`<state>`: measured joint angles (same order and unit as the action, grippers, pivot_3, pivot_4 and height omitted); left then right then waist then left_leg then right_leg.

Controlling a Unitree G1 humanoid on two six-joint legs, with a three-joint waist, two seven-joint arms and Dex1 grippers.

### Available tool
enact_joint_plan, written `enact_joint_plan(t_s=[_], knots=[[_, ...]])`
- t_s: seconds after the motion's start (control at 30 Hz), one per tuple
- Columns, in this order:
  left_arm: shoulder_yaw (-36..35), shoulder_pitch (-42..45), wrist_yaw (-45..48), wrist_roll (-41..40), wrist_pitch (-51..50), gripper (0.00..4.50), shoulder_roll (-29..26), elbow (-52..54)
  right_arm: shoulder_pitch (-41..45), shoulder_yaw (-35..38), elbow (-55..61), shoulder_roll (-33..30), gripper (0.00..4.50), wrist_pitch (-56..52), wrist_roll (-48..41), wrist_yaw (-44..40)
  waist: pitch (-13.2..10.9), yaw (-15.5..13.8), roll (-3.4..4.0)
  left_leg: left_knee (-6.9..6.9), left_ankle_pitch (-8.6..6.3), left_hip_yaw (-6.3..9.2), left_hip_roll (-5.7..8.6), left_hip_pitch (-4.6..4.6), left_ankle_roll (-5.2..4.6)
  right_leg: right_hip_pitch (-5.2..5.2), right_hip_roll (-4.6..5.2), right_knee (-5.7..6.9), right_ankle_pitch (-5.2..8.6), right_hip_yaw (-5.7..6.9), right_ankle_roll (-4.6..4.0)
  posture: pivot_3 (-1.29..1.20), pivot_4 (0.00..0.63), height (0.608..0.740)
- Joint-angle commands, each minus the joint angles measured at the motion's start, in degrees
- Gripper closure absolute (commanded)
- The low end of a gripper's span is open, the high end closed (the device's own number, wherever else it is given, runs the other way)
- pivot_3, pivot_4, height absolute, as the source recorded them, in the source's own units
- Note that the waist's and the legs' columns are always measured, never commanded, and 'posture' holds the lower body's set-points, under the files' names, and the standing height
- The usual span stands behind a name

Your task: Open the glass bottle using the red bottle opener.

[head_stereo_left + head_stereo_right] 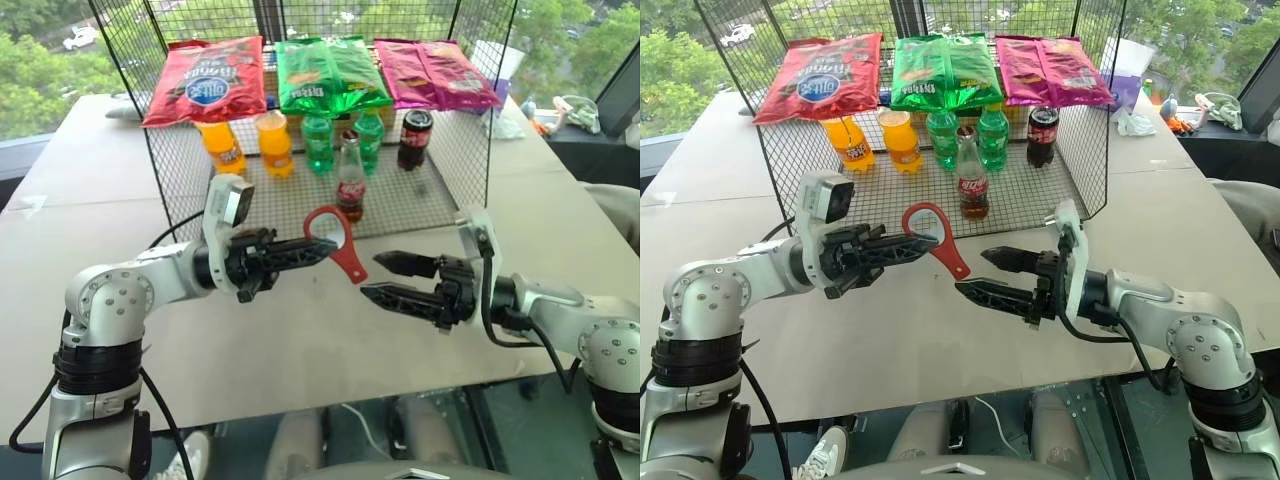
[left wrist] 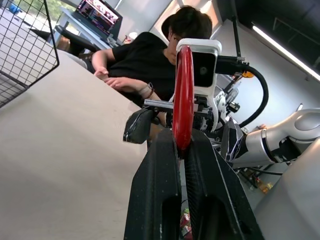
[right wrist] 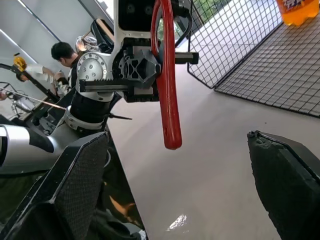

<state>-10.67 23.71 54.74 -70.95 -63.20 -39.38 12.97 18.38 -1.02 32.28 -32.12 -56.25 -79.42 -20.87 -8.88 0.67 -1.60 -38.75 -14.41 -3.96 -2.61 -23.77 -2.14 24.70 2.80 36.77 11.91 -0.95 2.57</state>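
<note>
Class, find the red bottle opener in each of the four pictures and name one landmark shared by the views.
Left eye view: red bottle opener at centre, in the left claw.
Right eye view: centre-left.
Left wrist view: edge-on, upright between the claw's fingers.
Right wrist view: hanging at upper centre.
Shared landmark: the wire mesh rack.

Wire basket (image 1: 180,190): on the table (image 1: 90,230), at its far side.
Slim clear glass bottle (image 1: 349,180): upright in the basket, foremost, other bottles behind it.
Small flat red bottle opener (image 1: 335,240): above the table, before the basket, in the left pincer (image 1: 322,244).
Right pincer (image 1: 385,277): just right of the opener, apart from it.
</note>
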Motion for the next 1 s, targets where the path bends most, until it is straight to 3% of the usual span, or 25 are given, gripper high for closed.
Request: enact_joint_plan(t_s=[0.03, 0.1, 0.17, 0.7, 0.83, 0.9, 0.93, 1.0], knots=[[-0.43, -0.48, -0.23, -0.72, 0.96, 4.48, 0.63, 2.73, 2.17, -1.10, -0.62, 2.32, 0.26, 0.27, -2.47, 0.14, 0.00, 0.05, 0.00, 0.00, 0.00, 0.02, 0.00, 0.01, 0.00, 0.00, -0.01, 0.00, 0.00, -0.01, 0.00, 0.00, 0.150, 0.740], [-0.56, -0.66, -0.44, -0.86, 0.88, 4.50, 0.85, 3.00, 2.42, -1.45, -0.82, 2.89, 0.77, 0.13, -2.35, 0.16, 0.00, 0.03, 0.00, 0.00, 0.00, 0.03, 0.00, 0.00, 0.00, 0.00, -0.01, 0.00, 0.00, 0.00, 0.00, 0.00, 0.150, 0.740], [-0.56, -0.86, -0.55, -0.89, 0.90, 4.50, 1.06, 3.28, 2.79, -1.67, -1.25, 3.56, 1.68, 0.22, -2.50, 0.40, 0.00, -0.05, 0.00, 0.00, 0.00, 0.03, 0.00, -0.01, 0.00, 0.00, 0.00, 0.00, 0.00, 0.01, 0.00, 0.00, 0.150, 0.740], [-0.09, -2.33, -0.68, -0.29, 2.21, 4.50, 1.81, 5.10, 4.01, -3.15, -1.55, 3.84, 1.68, -0.92, -2.28, -0.46, 0.00, 0.00, 0.00, 0.00, 0.00, 0.05, -0.01, -0.01, 0.00, 0.00, 0.00, 0.00, 0.00, 0.00, 0.00, 0.00, 0.150, 0.740], [-0.24, -2.75, -0.68, -0.24, 2.53, 4.50, 1.75, 5.38, 4.27, -3.23, -1.86, 3.98, 3.04, -0.97, -2.06, -0.55, 0.00, 0.01, 0.00, 0.00, 0.00, 0.06, -0.01, -0.01, 0.00, 0.00, 0.00, 0.00, 0.00, 0.00, 0.00, 0.00, 0.150, 0.740], [-0.33, -3.10, -0.74, -0.32, 2.62, 4.50, 1.72, 5.68, 4.47, -3.08, -2.12, 4.20, 4.10, -0.81, -2.11, -0.40, -0.01, 0.00, 0.00, 0.00, 0.00, 0.06, 0.00, -0.01, 0.00, 0.00, 0.00, 0.00, 0.00, 0.00, 0.00, 0.00, 0.150, 0.740], [-0.34, -3.31, -0.79, -0.35, 2.68, 4.50, 1.72, 5.88, 4.58, -3.02, -2.23, 4.25, 4.39, -0.77, -2.07, -0.45, -0.01, 0.01, 0.00, 0.00, 0.00, 0.05, 0.00, 0.00, 0.00, 0.00, 0.00, 0.00, 0.00, -0.01, 0.00, 0.00, 0.150, 0.740], [-0.37, -3.68, -0.86, -0.49, 2.84, 4.50, 1.63, 6.18, 4.72, -3.03, -2.27, 4.38, 4.39, -0.77, -1.90, -0.47, -0.01, 0.02, 0.01, 0.00, 0.00, 0.06, -0.01, -0.01, 0.00, 0.01, 0.00, 0.00, 0.00, 0.00, 0.00, 0.00, 0.150, 0.740]])
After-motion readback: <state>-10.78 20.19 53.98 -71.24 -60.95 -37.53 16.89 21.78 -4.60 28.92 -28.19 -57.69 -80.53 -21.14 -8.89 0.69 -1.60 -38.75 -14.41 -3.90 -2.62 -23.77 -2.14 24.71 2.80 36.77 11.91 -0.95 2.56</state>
